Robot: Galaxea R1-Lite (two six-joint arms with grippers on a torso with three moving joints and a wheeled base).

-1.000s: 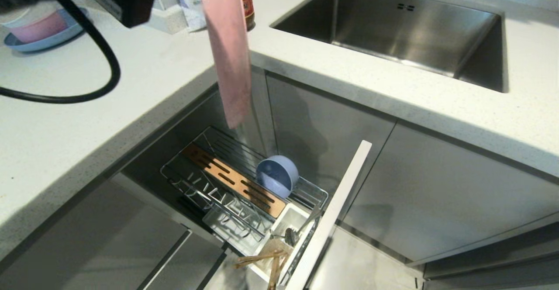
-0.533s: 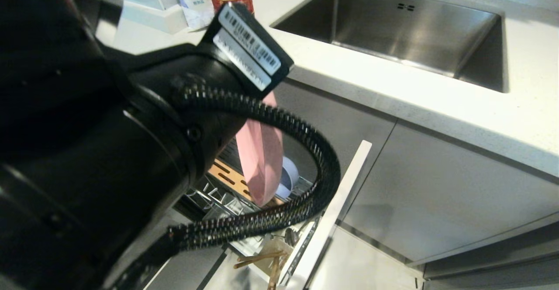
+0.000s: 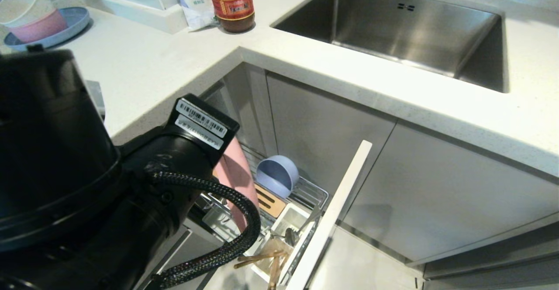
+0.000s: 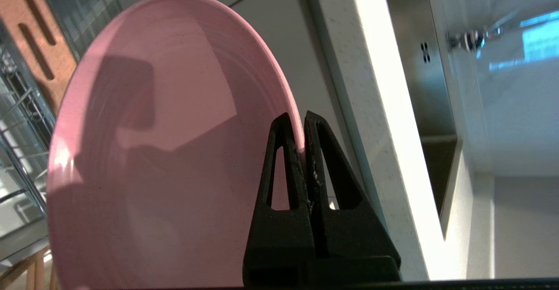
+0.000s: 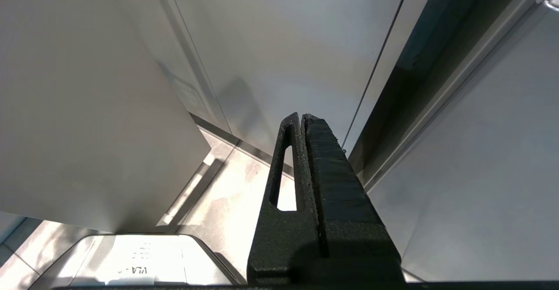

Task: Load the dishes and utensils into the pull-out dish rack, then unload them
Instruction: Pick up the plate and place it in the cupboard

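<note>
Pink plate [image 4: 166, 159] on edge in the clamped left end effector [image 4: 303, 122] above the chrome rack [image 3: 312, 194] (blue-grey bowl [image 3: 277, 175] inside).

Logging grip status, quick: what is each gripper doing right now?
Left gripper: shut on the rim of the pink plate, over the dish rack.
Right gripper: shut, empty, beside the cabinet fronts.

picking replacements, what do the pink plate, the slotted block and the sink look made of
Pink plate: matte, faintly speckled, probably plastic or composite.
Slotted block: wood or bamboo, warm brown.
Sink: brushed stainless steel, soft grey reflections.
</note>
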